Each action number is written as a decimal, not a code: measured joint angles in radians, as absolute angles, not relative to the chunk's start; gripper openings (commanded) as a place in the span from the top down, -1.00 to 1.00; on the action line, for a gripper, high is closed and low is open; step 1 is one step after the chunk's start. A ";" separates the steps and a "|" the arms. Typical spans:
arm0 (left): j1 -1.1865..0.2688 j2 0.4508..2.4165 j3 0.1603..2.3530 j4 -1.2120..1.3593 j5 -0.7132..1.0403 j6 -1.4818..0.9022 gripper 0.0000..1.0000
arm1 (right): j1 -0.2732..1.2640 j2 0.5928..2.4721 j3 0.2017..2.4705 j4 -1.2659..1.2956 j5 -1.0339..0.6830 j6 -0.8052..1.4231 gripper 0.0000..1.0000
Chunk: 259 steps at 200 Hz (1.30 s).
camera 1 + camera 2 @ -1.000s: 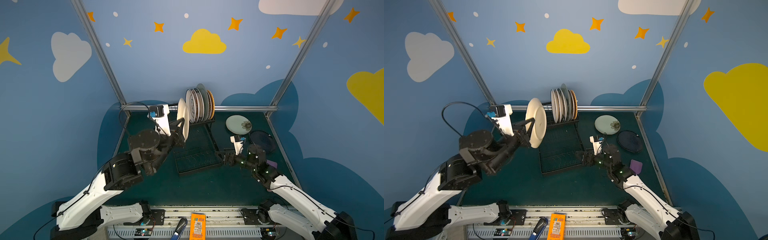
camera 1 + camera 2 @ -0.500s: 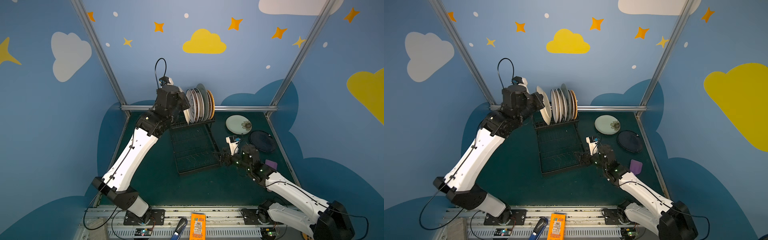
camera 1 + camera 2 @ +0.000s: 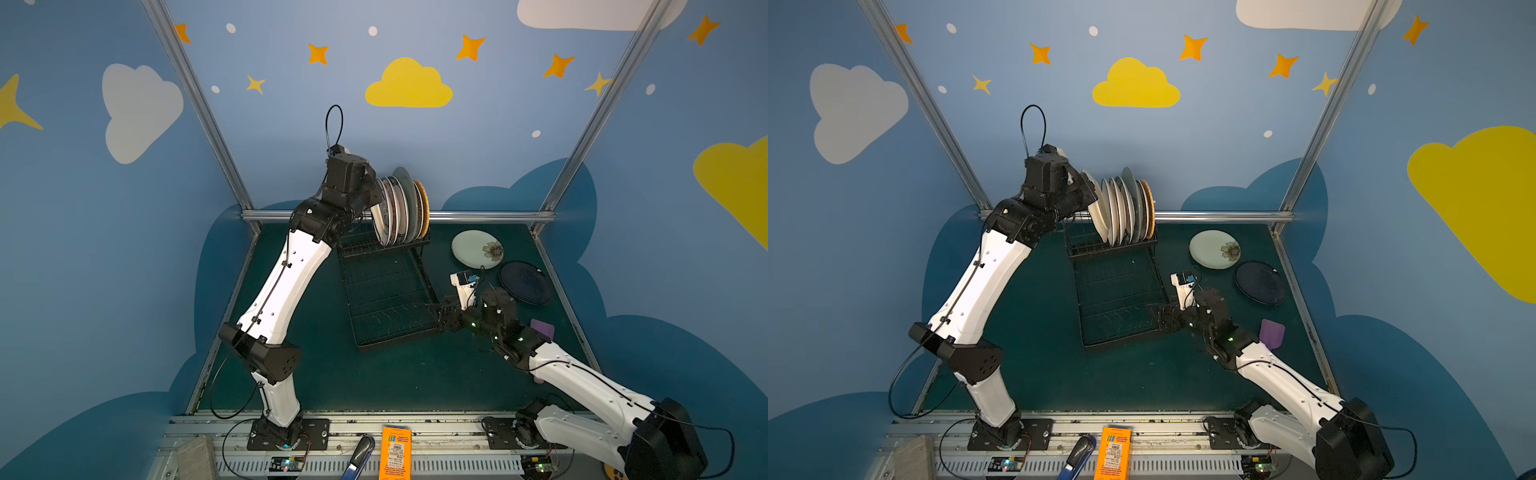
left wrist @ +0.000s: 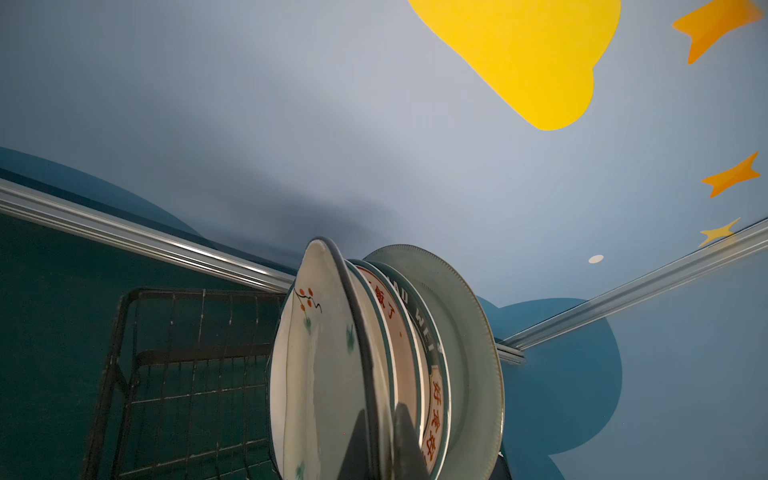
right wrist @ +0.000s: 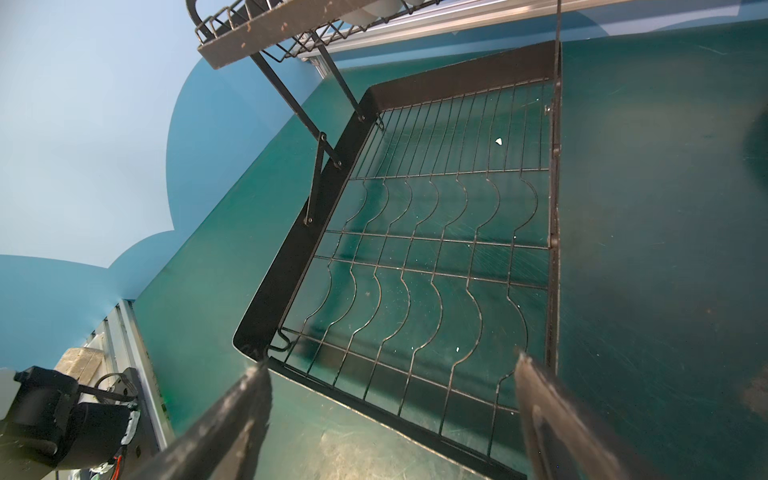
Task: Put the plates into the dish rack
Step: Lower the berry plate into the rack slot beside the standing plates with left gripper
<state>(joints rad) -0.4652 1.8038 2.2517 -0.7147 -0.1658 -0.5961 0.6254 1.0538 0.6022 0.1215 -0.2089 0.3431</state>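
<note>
Clamped narrow with the left gripper (image 4: 386, 449) on the dark rim of the white berry plate (image 4: 320, 374), one finger on each face of it. Held on edge and a little tilted above the raised basket of the dish rack (image 3: 386, 291), at the far edge of the table (image 3: 374, 382), as the leftmost of the row in both top views. Seated in a slot or not: cannot tell. Just beside it, standing on edge in the basket, the racked plates (image 3: 1127, 208): first white ones with lettered rims, then a pale green one, then an orange woven one at the right end. Lying flat near the far right corner of the table: the pale green flower plate (image 3: 473, 249) and, just beside it toward the right edge, the dark navy plate (image 3: 525, 282). Opened wide with the right gripper (image 5: 390, 365), holding nothing, low over the table at the right side of the flat tray of the rack, near its front corner. One finger (image 5: 232, 415) very close to that corner; touching or not, cannot tell. Near the right edge, beside the right arm, a small purple thing (image 3: 1272, 332)
</note>
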 measured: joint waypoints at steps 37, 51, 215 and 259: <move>-0.459 1.814 2.260 -0.739 -0.172 -0.595 0.93 | 0.625 1.054 0.607 0.115 -0.210 0.344 -0.79; -0.456 1.817 2.260 -0.747 -0.175 -0.595 0.93 | 0.625 1.054 0.608 0.113 -0.210 0.344 -0.79; -0.423 1.960 2.365 -0.793 -0.154 -0.592 0.93 | 0.626 1.054 0.619 0.100 -0.210 0.343 -0.79; -0.415 1.966 2.377 -0.817 -0.143 -0.602 0.93 | 0.625 1.054 0.619 0.099 -0.210 0.343 -0.79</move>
